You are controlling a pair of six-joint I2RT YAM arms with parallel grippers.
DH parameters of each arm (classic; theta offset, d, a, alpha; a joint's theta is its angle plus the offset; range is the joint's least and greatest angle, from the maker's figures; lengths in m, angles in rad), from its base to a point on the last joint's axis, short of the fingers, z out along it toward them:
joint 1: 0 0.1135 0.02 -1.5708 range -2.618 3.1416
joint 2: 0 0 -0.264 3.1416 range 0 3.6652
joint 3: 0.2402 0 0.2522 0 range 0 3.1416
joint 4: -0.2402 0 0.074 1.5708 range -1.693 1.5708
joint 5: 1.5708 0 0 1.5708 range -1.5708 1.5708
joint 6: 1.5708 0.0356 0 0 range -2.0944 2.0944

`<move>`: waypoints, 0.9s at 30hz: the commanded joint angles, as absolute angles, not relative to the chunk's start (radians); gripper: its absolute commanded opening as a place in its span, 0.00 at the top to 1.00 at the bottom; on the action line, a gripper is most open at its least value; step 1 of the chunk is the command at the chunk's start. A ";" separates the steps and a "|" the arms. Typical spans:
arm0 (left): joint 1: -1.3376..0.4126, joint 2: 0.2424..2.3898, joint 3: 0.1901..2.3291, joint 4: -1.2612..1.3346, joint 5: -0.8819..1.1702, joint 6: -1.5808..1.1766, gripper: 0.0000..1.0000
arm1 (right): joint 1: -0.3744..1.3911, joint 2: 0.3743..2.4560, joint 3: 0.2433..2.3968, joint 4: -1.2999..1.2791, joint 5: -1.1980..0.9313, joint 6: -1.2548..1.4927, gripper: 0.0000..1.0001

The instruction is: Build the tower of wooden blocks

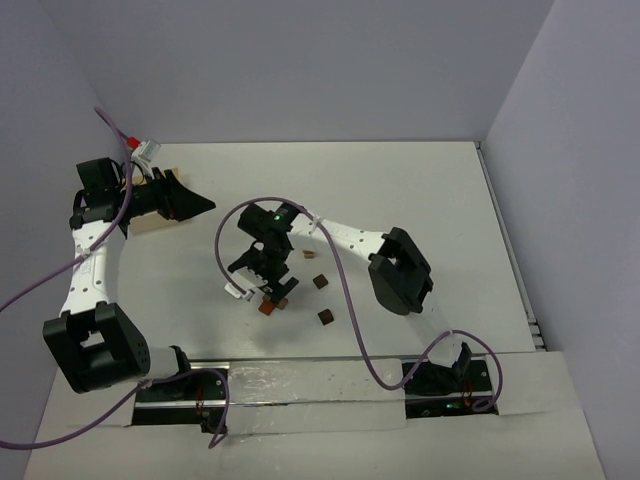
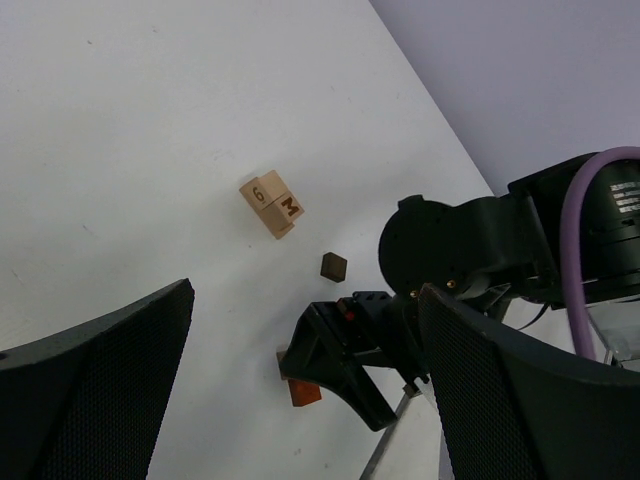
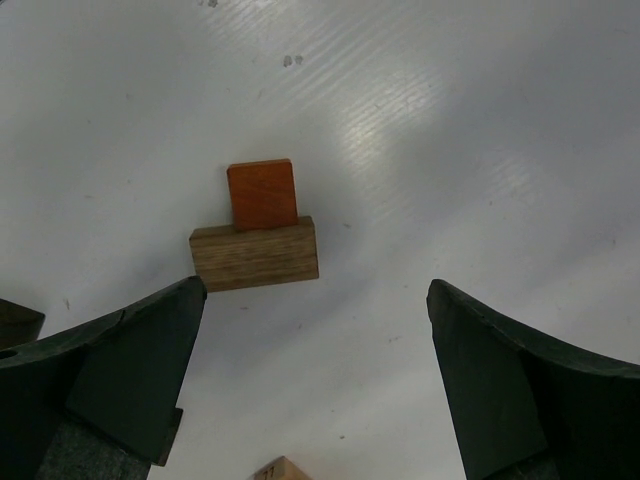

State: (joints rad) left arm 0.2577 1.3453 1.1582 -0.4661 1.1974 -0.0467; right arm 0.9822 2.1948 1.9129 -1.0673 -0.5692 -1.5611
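Note:
Wood blocks lie scattered mid-table. An orange block (image 3: 262, 194) lies flat against a longer tan piece (image 3: 255, 254), both on the table. My right gripper (image 3: 315, 350) hangs just above and short of them, open and empty; from above it (image 1: 272, 285) covers part of that pair (image 1: 268, 307). Two dark cubes (image 1: 320, 282) (image 1: 325, 317) sit to its right, and a tan lettered block (image 2: 272, 203) lies farther back. My left gripper (image 1: 188, 205) is open and empty at the far left, facing the blocks. No tower shows in any view.
A flat pale tan board (image 1: 150, 218) lies under the left gripper at the table's left side. The right arm's purple cable (image 1: 345, 290) loops over the table near the dark cubes. Walls close in the back and the right.

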 commanded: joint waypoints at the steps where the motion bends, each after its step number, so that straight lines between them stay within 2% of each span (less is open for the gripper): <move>1: 0.264 1.337 1.185 -0.441 1.252 -0.023 0.01 | 0.985 2.215 1.930 -1.116 -0.585 -1.585 0.00; 27: 0.264 1.382 1.171 -0.434 1.255 0.023 0.01 | 1.000 2.252 1.844 -1.044 -0.509 -1.577 0.00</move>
State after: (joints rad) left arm 0.2577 1.3767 1.1580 -0.4648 1.2213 -0.0324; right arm 0.9917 2.2321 1.8432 -1.0649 -0.5136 -1.5843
